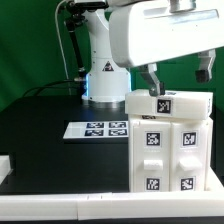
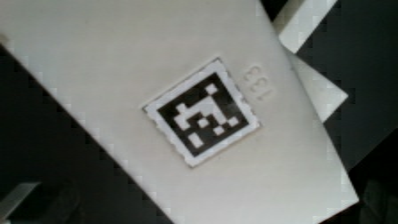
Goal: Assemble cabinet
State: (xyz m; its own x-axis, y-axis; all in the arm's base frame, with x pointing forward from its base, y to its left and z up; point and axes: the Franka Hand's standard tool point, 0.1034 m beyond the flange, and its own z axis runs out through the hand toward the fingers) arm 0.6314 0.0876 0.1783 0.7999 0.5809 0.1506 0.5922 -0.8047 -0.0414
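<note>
the white plastic boxy cabinet [image 1: 168, 140], tagged panels seated in its front, is seen upright at the black tabletop's [image 1: 50, 130] near edge. the two-finger gripper [image 1: 156, 88] is held spread above its top, nothing grasped; assembly is judged nearly finished.

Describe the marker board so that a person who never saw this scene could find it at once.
Start at the robot arm's round white base at the back of the black table. Just in front lies the marker board, flat on the table. Unlike the boxy white cabinet beside it, it is a thin sheet.
</note>
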